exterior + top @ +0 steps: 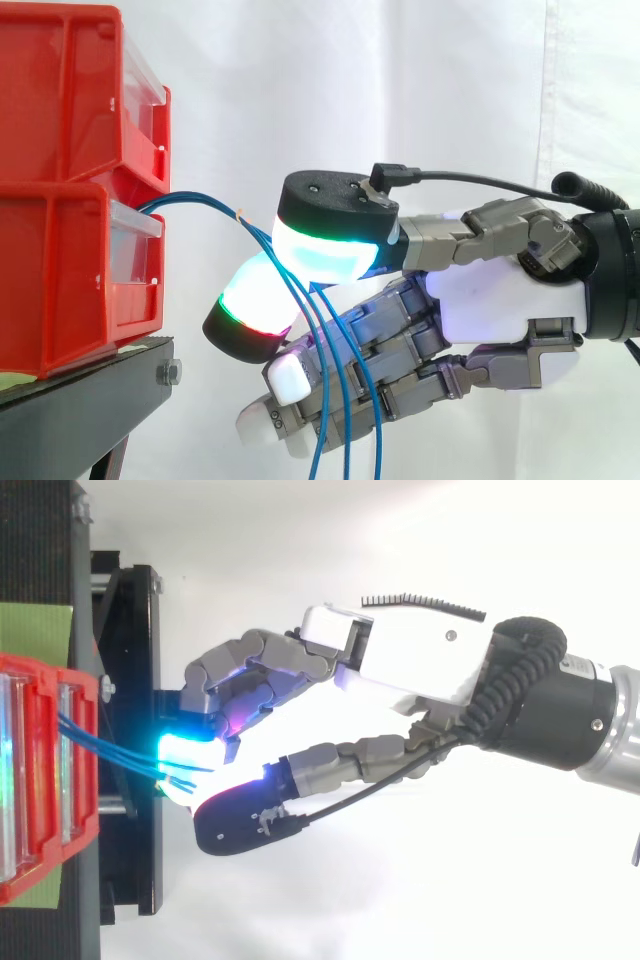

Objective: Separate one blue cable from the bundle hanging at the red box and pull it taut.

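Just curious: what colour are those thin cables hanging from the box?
The cables are blue; side view.

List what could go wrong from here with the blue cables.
Several blue cables run close together past the hand, so a pull may drag more than one strand. They come out between the stacked red bins; a hard pull might shift the bins on the black stand.

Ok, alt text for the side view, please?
A robot hand reaches in from the right to a bundle of blue cables that leaves the stacked red bins and hangs slack in front of it. Whether it grips one cannot be told.
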Robot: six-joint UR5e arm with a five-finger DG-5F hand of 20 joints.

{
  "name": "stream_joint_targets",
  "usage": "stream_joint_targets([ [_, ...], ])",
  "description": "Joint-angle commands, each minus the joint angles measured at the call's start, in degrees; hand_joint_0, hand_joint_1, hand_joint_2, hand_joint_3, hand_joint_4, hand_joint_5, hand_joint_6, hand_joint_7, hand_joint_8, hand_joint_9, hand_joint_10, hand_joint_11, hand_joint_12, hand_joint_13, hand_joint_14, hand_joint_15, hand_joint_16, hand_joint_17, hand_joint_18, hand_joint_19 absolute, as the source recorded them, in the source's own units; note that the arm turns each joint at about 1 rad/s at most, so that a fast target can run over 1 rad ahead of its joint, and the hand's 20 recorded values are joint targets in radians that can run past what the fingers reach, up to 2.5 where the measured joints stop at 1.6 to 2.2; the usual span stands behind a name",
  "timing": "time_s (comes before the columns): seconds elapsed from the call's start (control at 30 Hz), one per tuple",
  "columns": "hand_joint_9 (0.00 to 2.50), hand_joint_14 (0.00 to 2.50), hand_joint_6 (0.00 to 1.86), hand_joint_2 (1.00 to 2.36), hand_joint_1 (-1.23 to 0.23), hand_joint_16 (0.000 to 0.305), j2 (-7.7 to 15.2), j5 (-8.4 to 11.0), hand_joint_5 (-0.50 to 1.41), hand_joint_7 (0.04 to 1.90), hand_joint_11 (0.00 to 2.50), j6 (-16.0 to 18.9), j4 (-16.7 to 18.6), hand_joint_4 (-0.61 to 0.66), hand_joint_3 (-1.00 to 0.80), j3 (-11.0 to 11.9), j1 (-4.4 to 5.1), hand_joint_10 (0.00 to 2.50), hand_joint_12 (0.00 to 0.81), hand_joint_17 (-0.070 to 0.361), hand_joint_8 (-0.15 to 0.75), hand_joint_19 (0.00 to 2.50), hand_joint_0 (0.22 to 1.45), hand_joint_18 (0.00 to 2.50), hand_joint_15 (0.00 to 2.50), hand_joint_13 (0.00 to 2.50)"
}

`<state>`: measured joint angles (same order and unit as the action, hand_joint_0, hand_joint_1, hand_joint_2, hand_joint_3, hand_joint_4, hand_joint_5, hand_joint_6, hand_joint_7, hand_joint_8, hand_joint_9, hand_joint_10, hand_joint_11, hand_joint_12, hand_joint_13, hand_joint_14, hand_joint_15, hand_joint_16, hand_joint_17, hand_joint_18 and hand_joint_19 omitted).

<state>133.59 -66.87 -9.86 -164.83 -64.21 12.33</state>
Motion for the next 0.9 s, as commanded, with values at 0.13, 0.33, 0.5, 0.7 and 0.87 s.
stream_joint_targets([
  [0.13,0.78,0.01,0.90,1.00,-0.83,0.031,-0.3,-0.02,-0.23,0.92,0.73,1.2,-7.1,0.10,-0.50,1.5,-0.03,0.02,0.283,0.070,0.268,0.21,0.74,0.40,0.20,0.58],
  [0.33,0.80,0.01,0.90,1.00,-0.85,0.030,-1.6,-0.02,-0.22,0.93,0.72,1.3,-9.1,0.12,-0.50,1.6,-0.11,0.02,0.274,0.068,0.262,0.21,0.75,0.42,0.22,0.59],
  [0.5,0.82,0.01,0.90,1.00,-0.83,0.030,-1.9,-0.02,-0.22,0.98,0.73,1.4,-9.1,0.15,-0.50,1.5,-0.03,0.02,0.273,0.068,0.273,0.23,0.72,0.42,0.23,0.60],
  [0.7,0.94,0.01,0.90,1.00,-0.79,0.030,-1.8,-0.02,-0.22,1.00,1.00,1.2,-8.7,0.15,-0.50,1.5,-0.03,0.02,0.274,0.067,0.283,0.25,0.68,0.43,0.27,0.64],
  [0.87,0.98,0.01,0.89,1.00,-0.76,0.029,-1.9,0.77,-0.22,0.96,1.09,1.2,-8.0,0.15,-0.50,1.5,-0.03,0.02,0.279,0.066,0.281,0.25,0.66,0.43,0.30,0.66],
])
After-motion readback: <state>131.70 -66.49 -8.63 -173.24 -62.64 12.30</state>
